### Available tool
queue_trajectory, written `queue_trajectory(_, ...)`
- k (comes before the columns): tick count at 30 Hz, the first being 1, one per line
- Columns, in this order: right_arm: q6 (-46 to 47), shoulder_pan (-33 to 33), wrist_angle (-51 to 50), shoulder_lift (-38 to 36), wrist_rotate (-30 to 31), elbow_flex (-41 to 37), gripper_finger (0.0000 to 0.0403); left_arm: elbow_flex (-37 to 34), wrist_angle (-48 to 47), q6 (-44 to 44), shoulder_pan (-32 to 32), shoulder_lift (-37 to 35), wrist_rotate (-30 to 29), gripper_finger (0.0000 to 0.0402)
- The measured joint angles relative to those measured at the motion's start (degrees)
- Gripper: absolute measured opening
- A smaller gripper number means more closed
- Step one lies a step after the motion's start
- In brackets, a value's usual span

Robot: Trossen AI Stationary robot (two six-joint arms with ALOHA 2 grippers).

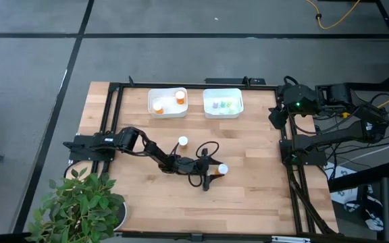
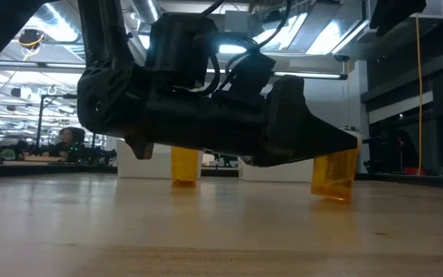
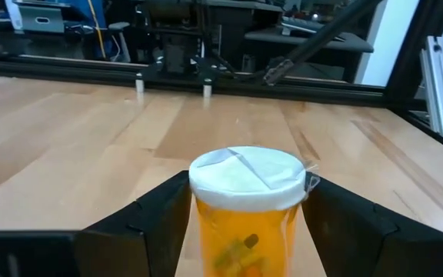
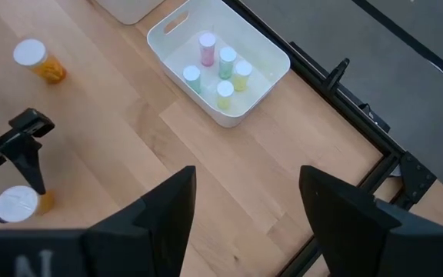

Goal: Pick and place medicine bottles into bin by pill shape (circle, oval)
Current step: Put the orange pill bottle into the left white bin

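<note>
we see the left gripper [image 1: 216, 171] stretched out low over the table [image 1: 262, 182], just right of centre in the high view, its fingers [image 3: 152, 219] standing either side of an orange bottle [image 1: 221, 169] with a white cap. in the left wrist view that bottle [image 3: 246, 208] stands upright between the two dark fingers, filling the lower middle of the frame; the fingers are apart and sit close by the bottle's sides, but we cannot tell whether they press on it. in the low view the same bottle [image 2: 335, 175] shows at the right, under the tip of the dark gripper [image 2: 337, 146], its base looking a little tilted near the wood.

a second orange bottle [image 1: 182, 142] stands alone, up and to the left of the gripper in the high view; in the low view it [image 2: 184, 166] shows left of centre behind the arm.

at the top of the table are two white bins side by side. the left bin [image 1: 152, 108] holds two orange bottles [image 1: 179, 96]. the right bin [image 1: 238, 108] holds five pale bottles [image 1: 223, 104], seen clustered in the right wrist view [image 4: 223, 68].

the right gripper [image 4: 244, 204] is raised at the table's right edge, fingers apart with nothing between them.

a plant [image 1: 80, 206] sits at the lower left corner of the high view.
</note>
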Motion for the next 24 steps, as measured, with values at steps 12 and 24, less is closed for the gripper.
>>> queue_trajectory(12,-1.4,0.0,0.0,0.0,0.0,0.0,0.0233,0.0,-3.0,-0.4,-2.2,0.0,0.0,0.0232)
queue_trajectory(24,-1.4,0.0,0.0,0.0,0.0,0.0,0.0233,-0.3,-4.2,-3.5,-3.5,0.0,-3.0,0.0232)
